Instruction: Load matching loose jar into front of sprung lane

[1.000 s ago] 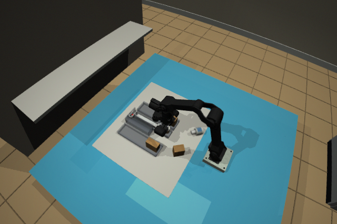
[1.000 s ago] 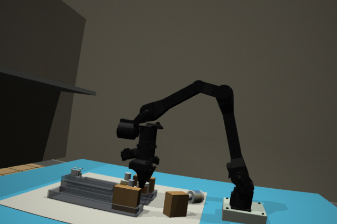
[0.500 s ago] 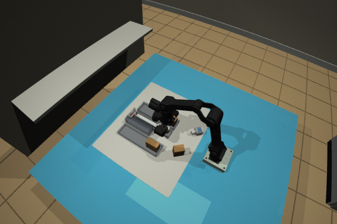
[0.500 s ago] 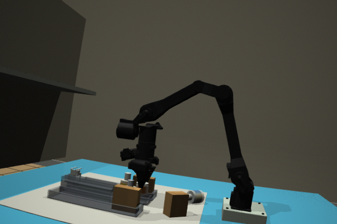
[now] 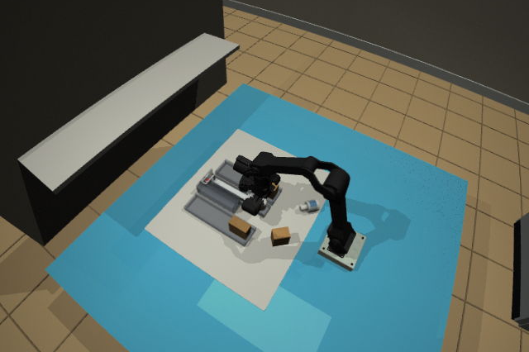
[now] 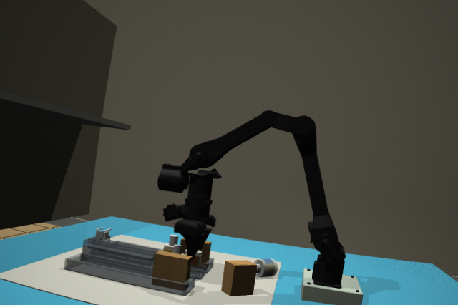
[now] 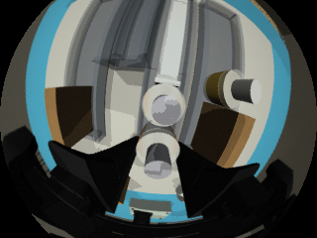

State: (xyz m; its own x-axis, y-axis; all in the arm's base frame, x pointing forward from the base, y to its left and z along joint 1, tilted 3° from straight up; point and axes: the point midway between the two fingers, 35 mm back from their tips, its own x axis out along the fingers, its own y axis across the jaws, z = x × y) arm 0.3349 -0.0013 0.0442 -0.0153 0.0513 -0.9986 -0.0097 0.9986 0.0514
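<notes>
My gripper (image 6: pixel 192 255) (image 7: pixel 158 143) points down at the front of the sprung lane and is shut on a jar with a white shoulder, grey cap and brownish band. The held jar (image 7: pixel 158 149) is in line with the lane's jar (image 7: pixel 163 105), directly in front of it and close to or touching it. That jar's cap also shows in the exterior view (image 6: pixel 177 248). Behind it are the small white pusher plate (image 7: pixel 167 79) and the long white pusher bar (image 7: pixel 173 45). The fingers and front stop are largely hidden, so I cannot tell whether the held jar touches the lane floor.
A blue-banded jar (image 5: pixel 312 206) (image 6: pixel 268 267) lies on its side near the arm base. A gold-banded jar (image 7: pixel 218 89) stands in the neighbouring lane beside a brown block (image 7: pixel 213 134). Another block (image 5: pixel 240 227) (image 6: pixel 171 270) sits in the outer lane; a third (image 5: pixel 280 235) (image 6: pixel 239 277) stands on the white mat.
</notes>
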